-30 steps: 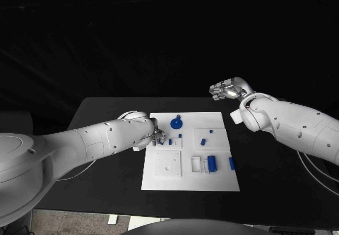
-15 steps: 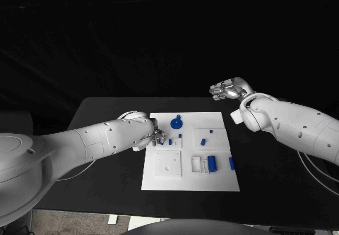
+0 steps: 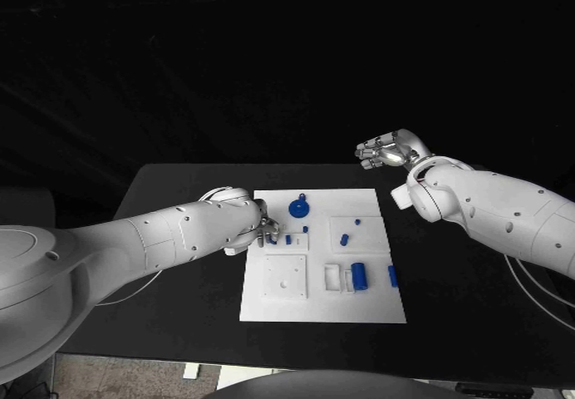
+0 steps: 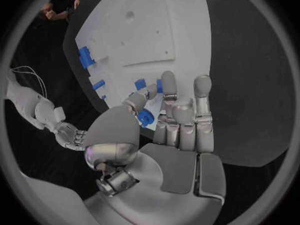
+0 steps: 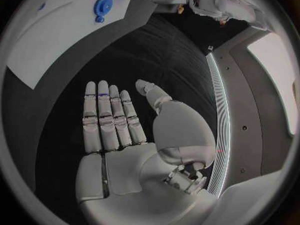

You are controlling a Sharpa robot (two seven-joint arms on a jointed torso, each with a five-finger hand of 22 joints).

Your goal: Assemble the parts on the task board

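Observation:
The white task board (image 3: 323,303) lies mid-table. My left hand (image 3: 254,223) hovers low over its far-left part, and the left wrist view shows the thumb and fingers of that left hand (image 4: 178,130) pinching a small blue part (image 4: 145,118). Two small blue parts (image 3: 287,241) stand in the board just beside it. A round blue part (image 3: 300,205) sits at the board's far edge, and a blue cylinder (image 3: 358,274) lies to the right. My right hand (image 3: 388,152) is raised beyond the board's far right corner, and the fingers of that right hand (image 5: 115,122) are straight and hold nothing.
More small blue parts (image 3: 344,240) and a blue bar (image 3: 392,277) lie on the board's right half. A square white block (image 3: 285,276) is set in the board's left half. Black table (image 3: 179,274) surrounds the board on all sides.

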